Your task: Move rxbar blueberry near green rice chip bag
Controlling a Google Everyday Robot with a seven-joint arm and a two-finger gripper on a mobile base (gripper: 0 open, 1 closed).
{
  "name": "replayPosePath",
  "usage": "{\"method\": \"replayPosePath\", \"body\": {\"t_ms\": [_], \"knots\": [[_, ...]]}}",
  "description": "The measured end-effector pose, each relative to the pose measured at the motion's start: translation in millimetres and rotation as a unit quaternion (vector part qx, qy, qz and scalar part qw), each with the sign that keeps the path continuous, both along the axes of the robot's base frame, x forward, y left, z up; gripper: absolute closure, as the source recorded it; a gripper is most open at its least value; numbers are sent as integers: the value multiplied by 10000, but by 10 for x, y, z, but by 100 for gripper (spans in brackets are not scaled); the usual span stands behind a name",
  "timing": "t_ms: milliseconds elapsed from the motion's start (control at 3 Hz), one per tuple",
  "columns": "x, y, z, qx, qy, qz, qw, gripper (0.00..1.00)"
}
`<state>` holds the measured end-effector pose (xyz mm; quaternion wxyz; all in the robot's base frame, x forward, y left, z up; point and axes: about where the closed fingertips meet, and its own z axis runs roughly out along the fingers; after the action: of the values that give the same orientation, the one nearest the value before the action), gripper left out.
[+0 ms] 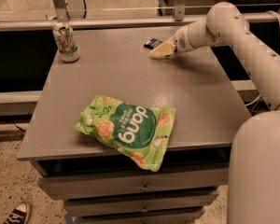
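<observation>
The rxbar blueberry [152, 43] is a small dark navy bar lying flat at the far edge of the grey table [200, 106], partly hidden by my gripper. My gripper [158, 51] reaches in from the right and its pale tips sit right at the bar's near side, touching or almost touching it. The green rice chip bag [128, 128] lies flat near the table's front edge, with white "dang" lettering upside down to me, well apart from the bar.
An upright drink can [66, 42] stands at the table's far left corner. My white arm [252, 50] stretches across the right side of the table. Drawers [140, 185] sit below the tabletop. A shoe [16, 213] shows on the floor at lower left.
</observation>
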<state>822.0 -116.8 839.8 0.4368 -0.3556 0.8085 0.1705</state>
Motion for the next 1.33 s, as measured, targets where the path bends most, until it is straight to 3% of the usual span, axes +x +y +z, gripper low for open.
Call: {"method": "replayPosePath", "body": {"t_ms": [333, 667, 1000, 1333], "knots": [[-10, 15, -22, 33, 113, 45, 9999, 59], [-124, 91, 89, 65, 136, 316, 9994, 82], [-427, 245, 286, 57, 139, 895, 9959, 100], [-920, 369, 447, 1, 215, 1588, 9871, 100]]}}
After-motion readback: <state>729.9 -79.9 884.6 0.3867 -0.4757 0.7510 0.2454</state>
